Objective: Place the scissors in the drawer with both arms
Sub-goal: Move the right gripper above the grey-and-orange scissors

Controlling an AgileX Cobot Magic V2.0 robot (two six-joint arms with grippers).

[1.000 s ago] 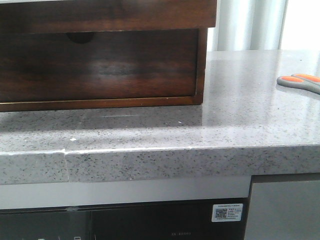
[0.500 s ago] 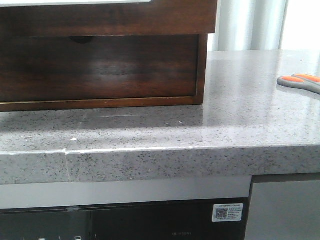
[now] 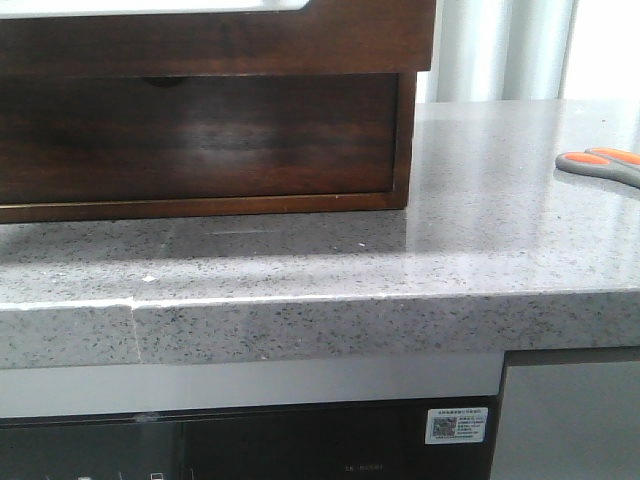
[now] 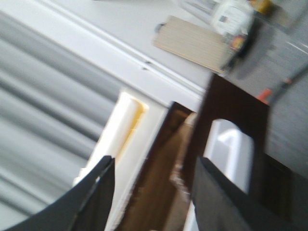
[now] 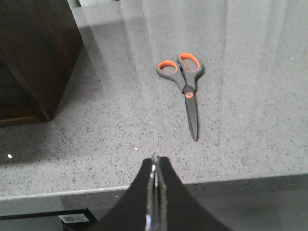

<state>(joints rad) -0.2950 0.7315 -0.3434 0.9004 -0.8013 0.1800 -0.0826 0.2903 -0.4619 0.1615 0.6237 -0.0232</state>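
Scissors [image 5: 185, 85] lie flat on counter [image 3: 480, 250], well right of the drawer [image 3: 220, 35]; right pincer [image 5: 155, 192] together, left pincer [image 4: 151, 192] apart, so low blades risk a slipped pinch.

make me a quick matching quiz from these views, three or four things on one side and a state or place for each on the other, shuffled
Things:
1. scissors
2. right gripper
3. left gripper
4. drawer

States or places:
A. shut, holding nothing
B. pulled out above the lower drawer front
C. lying flat on the speckled countertop
D. open

Pairs: 1-C, 2-A, 3-D, 4-B
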